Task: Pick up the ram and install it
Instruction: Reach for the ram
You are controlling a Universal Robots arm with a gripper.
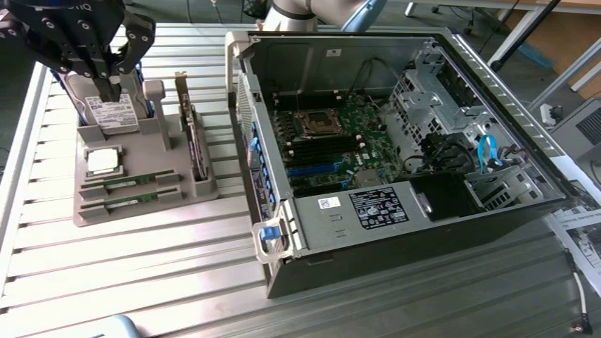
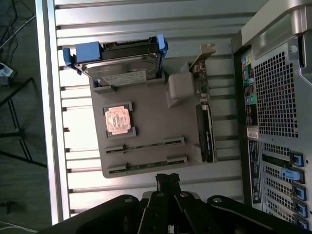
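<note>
In the exterior view the black gripper hangs at the exterior view's left, its fingers pressed together with nothing between them, in front of a hard drive in a blue carrier that stands upright at the far end of a grey parts holder. On that holder the ram, a thin green stick, lies flat in a slot just beside a square silver processor, apart from the gripper. A second ram stick lies in the parallel slot nearer the holder's front edge. A green expansion card stands on edge along the holder's side nearest the open computer case, which lies on its side on the slatted metal table with its motherboard and empty processor socket exposed. In the wrist view the gripper again has its jaws closed and empty, its tip just beyond the holder edge on the side of the second ram stick. The ram sits in the next slot, between that stick and the processor. The hard drive is at the holder's opposite end, the expansion card runs along the side facing the computer case, and the table shows around them.
</note>
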